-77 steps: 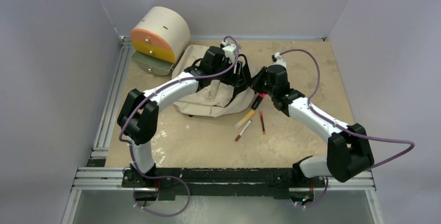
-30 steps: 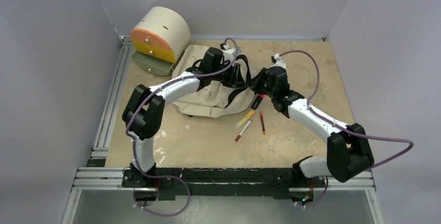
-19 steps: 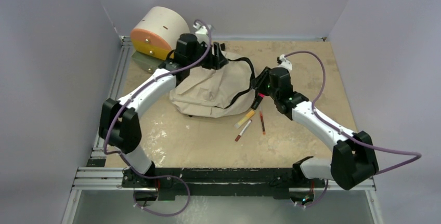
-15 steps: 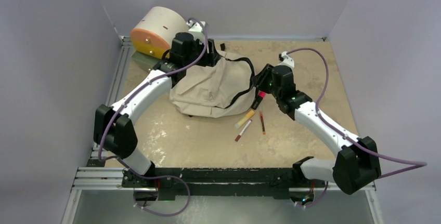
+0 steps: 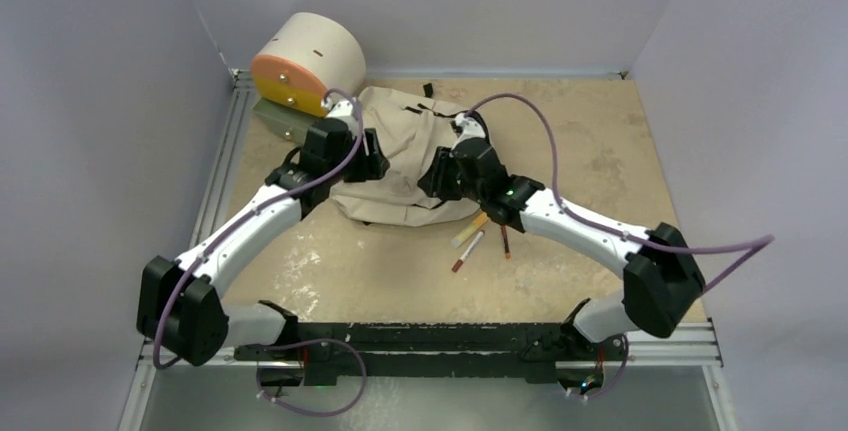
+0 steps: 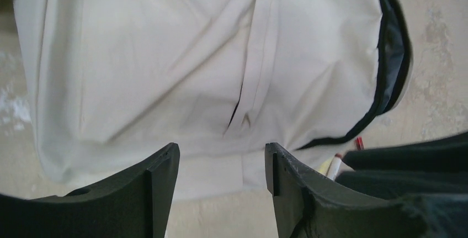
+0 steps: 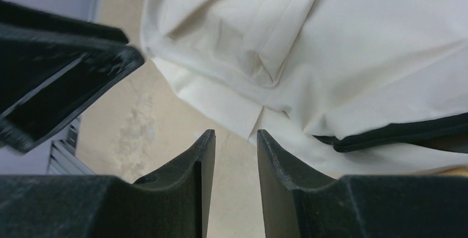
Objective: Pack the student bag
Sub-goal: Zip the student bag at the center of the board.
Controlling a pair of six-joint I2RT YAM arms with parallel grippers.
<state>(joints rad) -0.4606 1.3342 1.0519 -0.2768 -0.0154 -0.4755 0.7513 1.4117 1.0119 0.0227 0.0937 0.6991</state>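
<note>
Left jaws: apart, empty.
Right jaws: apart, empty.
Bag: soft cream fabric backpack (image 5: 400, 156).
Risk: thin red-and-white pens (image 5: 469, 248) at its 5 o'clock could be swept aside by the right arm (image 5: 580, 226).

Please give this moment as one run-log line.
left fingers: open, empty | right fingers: open, empty | soft beige fabric backpack: on tan table | thin coloured pens: beside backpack
</note>
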